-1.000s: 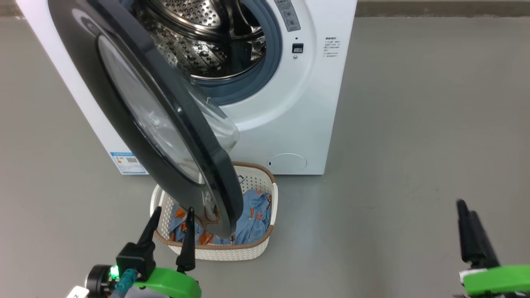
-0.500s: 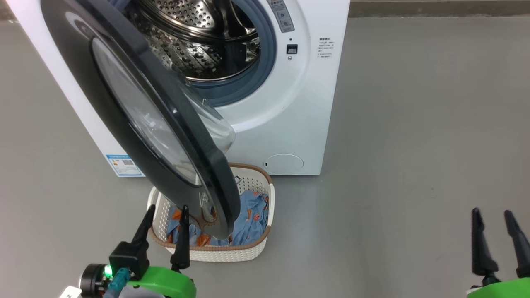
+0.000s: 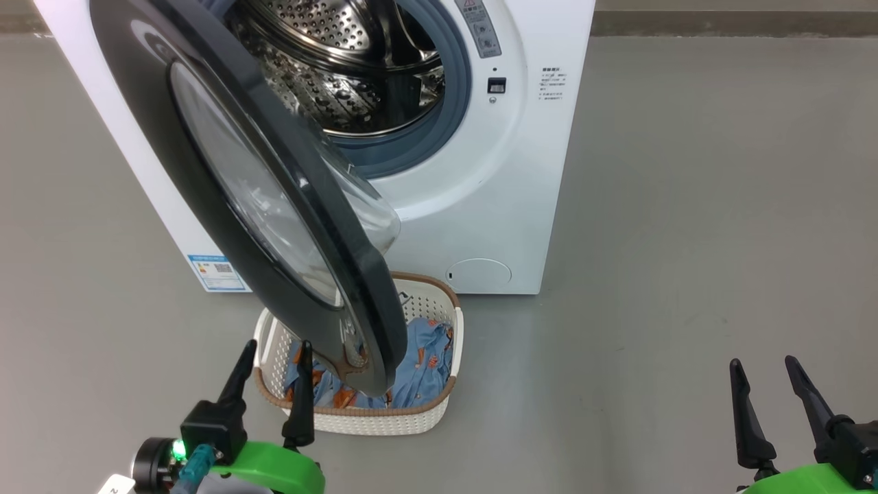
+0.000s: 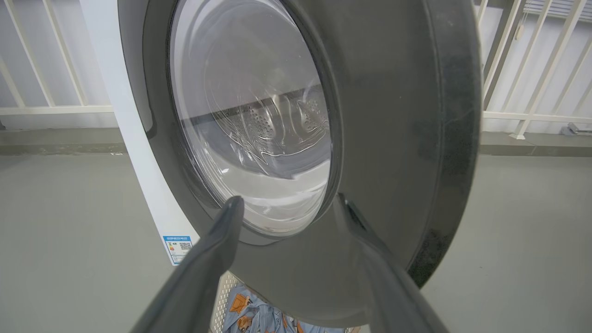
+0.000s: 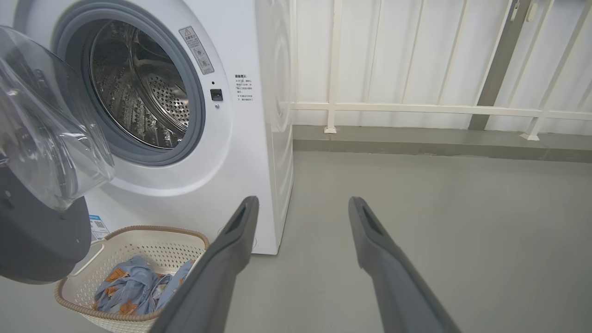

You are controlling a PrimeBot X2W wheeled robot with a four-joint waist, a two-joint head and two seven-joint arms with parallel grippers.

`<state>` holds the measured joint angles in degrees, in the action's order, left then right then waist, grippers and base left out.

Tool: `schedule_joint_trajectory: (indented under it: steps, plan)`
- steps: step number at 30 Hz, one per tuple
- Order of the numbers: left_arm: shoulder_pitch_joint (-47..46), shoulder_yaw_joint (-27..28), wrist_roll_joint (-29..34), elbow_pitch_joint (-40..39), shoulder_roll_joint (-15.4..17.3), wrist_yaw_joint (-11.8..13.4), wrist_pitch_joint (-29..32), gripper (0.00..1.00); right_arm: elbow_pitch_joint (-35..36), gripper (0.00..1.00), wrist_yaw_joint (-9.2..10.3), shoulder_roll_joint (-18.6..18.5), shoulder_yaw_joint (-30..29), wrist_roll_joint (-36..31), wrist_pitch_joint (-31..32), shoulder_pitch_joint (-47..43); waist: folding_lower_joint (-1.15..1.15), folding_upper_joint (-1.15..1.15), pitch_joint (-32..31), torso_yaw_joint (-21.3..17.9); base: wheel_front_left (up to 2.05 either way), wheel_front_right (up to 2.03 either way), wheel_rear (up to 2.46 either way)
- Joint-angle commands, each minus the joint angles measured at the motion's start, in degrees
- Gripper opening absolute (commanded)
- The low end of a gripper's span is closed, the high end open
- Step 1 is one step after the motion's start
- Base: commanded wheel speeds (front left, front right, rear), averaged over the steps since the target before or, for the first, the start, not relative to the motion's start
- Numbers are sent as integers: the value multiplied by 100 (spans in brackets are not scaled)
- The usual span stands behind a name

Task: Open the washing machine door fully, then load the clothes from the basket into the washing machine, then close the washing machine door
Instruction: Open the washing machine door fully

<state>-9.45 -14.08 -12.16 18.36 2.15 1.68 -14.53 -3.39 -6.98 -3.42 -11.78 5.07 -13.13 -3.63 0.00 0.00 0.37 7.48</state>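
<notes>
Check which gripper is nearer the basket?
Left. The left gripper, open, hovers at the near left corner of the basket in the head view. The right gripper, also open, is well off to the basket's right, over the floor.

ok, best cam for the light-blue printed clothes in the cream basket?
Right wrist view: the light-blue printed clothes show nearly whole in the cream perforated basket. In the head view the black-rimmed round door overhangs them, hiding part. The left wrist view catches a scrap below that door.
</notes>
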Motion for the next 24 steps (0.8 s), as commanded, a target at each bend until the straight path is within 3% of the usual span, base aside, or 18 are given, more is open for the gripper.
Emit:
schedule_joint_trajectory:
  steps: [1, 23, 24]
  plan:
    - [-72, 193, 37, -121, 77, -31, -47, 100, 130, 100, -51, -31, 157, -54, -5, 43, 0, 0, -6, 2, 0, 0, 0]
    - [-24, 185, 53, -115, 74, -10, -47, 100, 42, 100, -51, 34, 103, -111, 20, -27, 0, 0, -78, -15, 0, 0, 0]
    - [-24, 186, 57, -114, 74, -9, -47, 93, 41, 100, -51, 35, 101, -110, 20, -28, 0, 0, -77, -17, 0, 0, 0]
